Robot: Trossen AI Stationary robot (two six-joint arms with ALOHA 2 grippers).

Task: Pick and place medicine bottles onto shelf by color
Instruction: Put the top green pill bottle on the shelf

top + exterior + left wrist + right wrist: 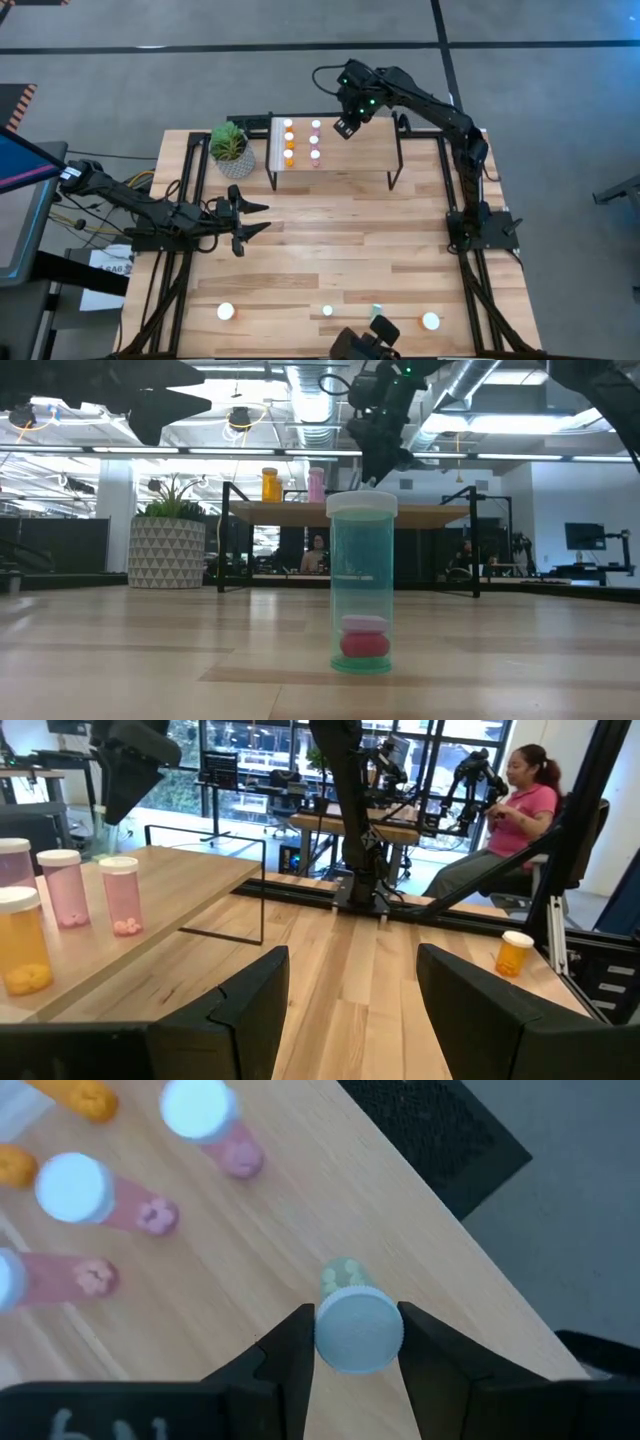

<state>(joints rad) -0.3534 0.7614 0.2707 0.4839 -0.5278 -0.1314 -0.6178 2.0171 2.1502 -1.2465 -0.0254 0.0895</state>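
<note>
High view, left to right: the left hand point(250, 220) sits at centre left of the frame over bare bench point(340, 260), its fingers spread apart with nothing between them. Just above it, toward the upper left, stands a potted plant point(231, 148). Beside the plant, at upper centre, is the shelf point(350, 150), carrying 2 short columns of medicine bottles point(289, 141) near its left end: 3 orange ones, then 3 pink ones point(315, 140) just to their right. The right hand point(346, 124) hangs over the shelf immediately right of the pink column; the right wrist view shows its fingers closed on a teal bottle point(358, 1325) by the white cap, held upright above the shelf's wood. Along the bottom edge of the frame more bottles point(226, 312) stand well apart on the bench, from lower left to lower right point(430, 321).
</note>
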